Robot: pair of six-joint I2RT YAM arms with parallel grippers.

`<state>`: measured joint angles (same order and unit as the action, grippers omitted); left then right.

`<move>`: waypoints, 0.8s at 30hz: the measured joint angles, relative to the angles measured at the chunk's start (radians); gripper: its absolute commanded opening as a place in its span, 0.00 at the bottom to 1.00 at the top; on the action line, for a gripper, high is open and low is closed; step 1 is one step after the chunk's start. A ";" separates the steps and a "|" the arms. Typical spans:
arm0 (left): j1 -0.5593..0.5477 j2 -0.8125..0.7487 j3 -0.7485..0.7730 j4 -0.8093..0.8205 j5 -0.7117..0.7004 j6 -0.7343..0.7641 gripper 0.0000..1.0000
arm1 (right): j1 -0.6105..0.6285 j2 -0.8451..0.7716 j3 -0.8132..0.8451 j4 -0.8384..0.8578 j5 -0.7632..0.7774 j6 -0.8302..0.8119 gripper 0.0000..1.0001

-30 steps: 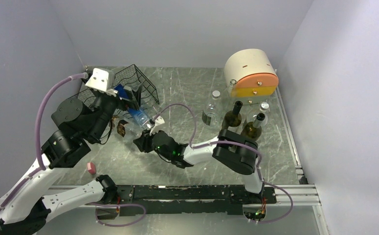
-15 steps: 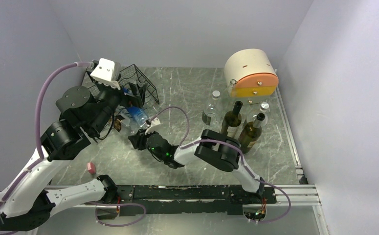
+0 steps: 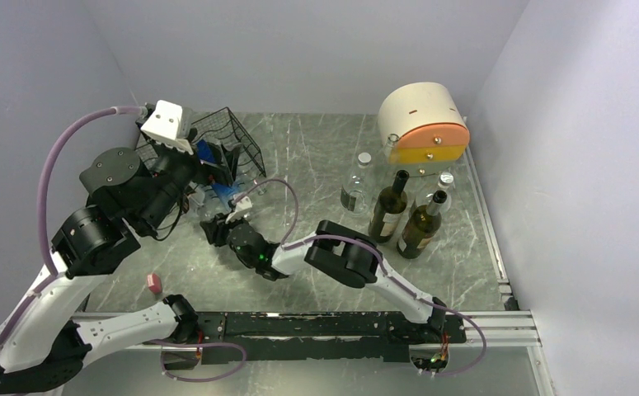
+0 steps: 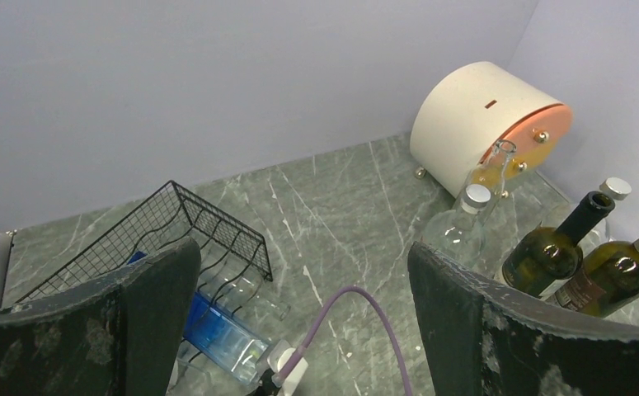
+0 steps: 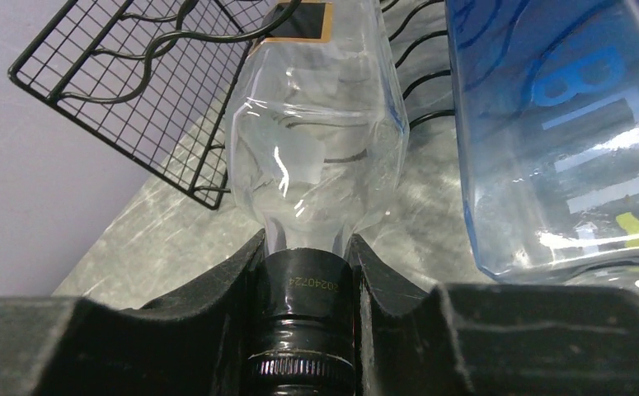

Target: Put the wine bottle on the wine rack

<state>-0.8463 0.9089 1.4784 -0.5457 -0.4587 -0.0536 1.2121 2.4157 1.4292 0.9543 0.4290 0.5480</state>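
A clear wine bottle (image 5: 316, 140) with a black cap lies neck toward the right wrist camera, its body reaching into the low edge of the black wire wine rack (image 5: 134, 91). My right gripper (image 5: 307, 247) is shut on the capped neck; in the top view it (image 3: 215, 229) sits just in front of the rack (image 3: 237, 140). A blue bottle (image 5: 563, 140) lies beside the clear one on the rack. My left gripper (image 4: 299, 322) hangs wide open and holds nothing, above the rack (image 4: 176, 219) and the blue bottle (image 4: 217, 334).
A cream-and-orange drum box (image 3: 423, 124) stands at the back right. In front of it stand two dark green bottles (image 3: 390, 206) (image 3: 421, 223) and three clear bottles (image 3: 355, 186) (image 3: 445, 183). A small pink object (image 3: 154, 284) lies near the left arm's base. The right arm's purple cable (image 3: 287, 194) loops over the table.
My right gripper has carried the clear bottle to the left, up to the rack's front. The left arm has barely moved, still open.
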 measured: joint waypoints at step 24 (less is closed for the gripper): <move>0.000 0.014 0.000 -0.024 -0.001 0.005 1.00 | -0.004 0.172 0.271 0.002 0.081 -0.154 0.63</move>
<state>-0.8463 0.9230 1.4784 -0.5694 -0.4599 -0.0486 1.2079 2.5874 1.7000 0.9558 0.5098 0.3939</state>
